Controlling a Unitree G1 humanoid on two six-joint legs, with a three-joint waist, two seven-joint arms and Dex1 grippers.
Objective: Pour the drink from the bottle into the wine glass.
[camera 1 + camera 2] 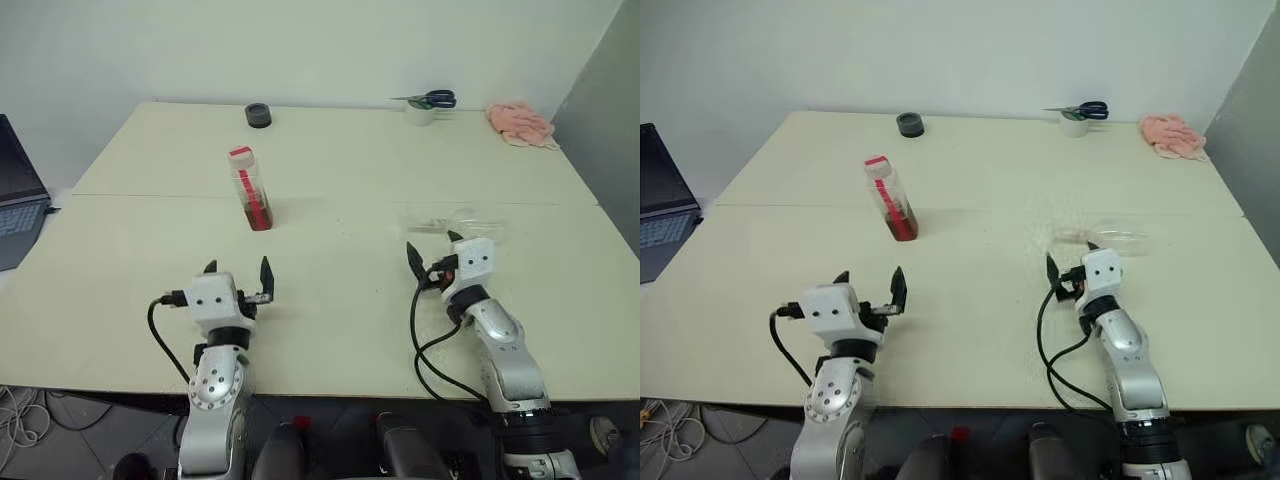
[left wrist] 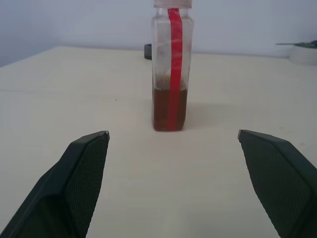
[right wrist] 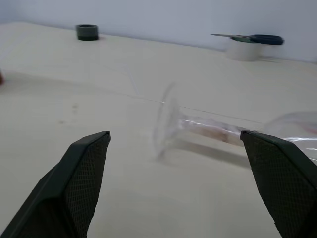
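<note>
1. Left eye view, nearest first: the left gripper (image 1: 239,271) hovers over the near part of the table (image 1: 340,330), fingers spread wide with nothing between them. The right gripper (image 1: 432,252), at about 3 o'clock from it, likewise stands wide apart and empty.
2. Just beyond the right gripper, at its 12 o'clock, the wine glass (image 3: 198,126) lies on its side, foot towards the gripper's left finger, bowl towards its right. It looks thin, light, smooth and fragile, and it may roll. I judge the stem the safest hold, squeezed gently, and it must be stood upright before any pouring.
3. At 12 o'clock from the left gripper, well apart, stands the bottle (image 1: 251,188), upright, red cap on. The drink (image 2: 169,109) fills roughly its lower third. The plastic should be light and a little yielding; its flat sides ought to suit a grip about mid-height, above the liquid. The cap looks closed and would need removing.
4. Farther back, a dark round object (image 1: 258,115) sits at 12 o'clock from the bottle. At about 2 o'clock lie scissors (image 1: 432,99) on a tape roll (image 1: 420,113), with a pink cloth (image 1: 520,123) beyond.
5. The table is pale, matt and flat, with a seam running across. A laptop (image 1: 18,195) sits off its left edge, and a plain light wall stands behind.
</note>
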